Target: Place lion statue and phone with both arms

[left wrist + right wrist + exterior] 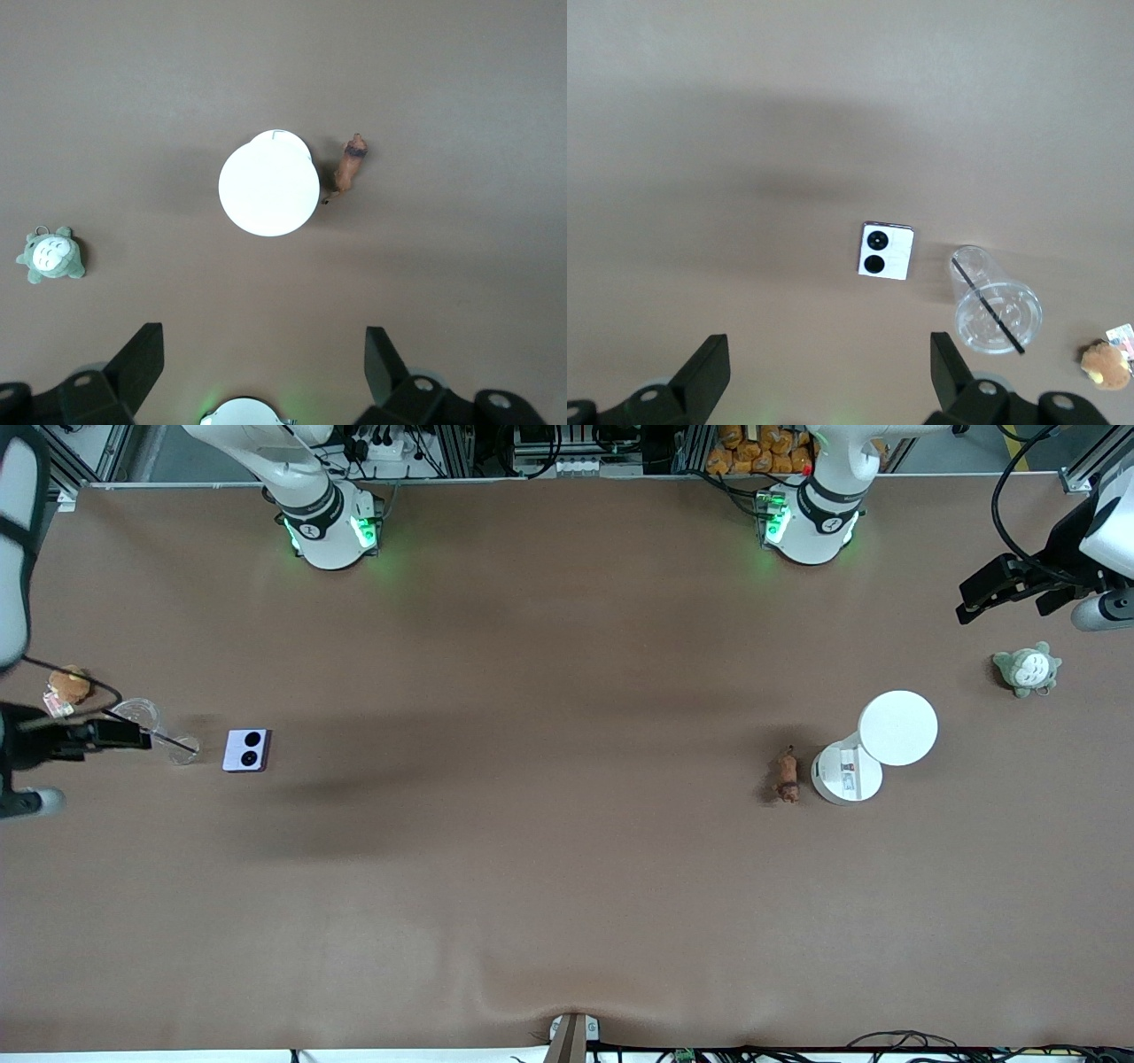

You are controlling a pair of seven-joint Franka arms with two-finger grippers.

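Observation:
The lion statue (pixel 787 774), small and reddish-brown, lies on the brown table beside a white round-topped stand (pixel 873 748); it also shows in the left wrist view (pixel 350 166). The phone (pixel 247 749), pale lavender with two black camera circles facing up, lies flat toward the right arm's end and shows in the right wrist view (pixel 884 251). My left gripper (pixel 1001 593) (pixel 264 341) is open and empty, high over the left arm's end of the table. My right gripper (pixel 106 737) (pixel 829 350) is open and empty, high over the clear cup.
A grey-green plush (pixel 1028 669) sits toward the left arm's end of the table. A clear plastic cup with a black straw (pixel 155 731) lies beside the phone. A round brown plush (pixel 69 685) sits beside the cup. Bare brown table lies between phone and lion.

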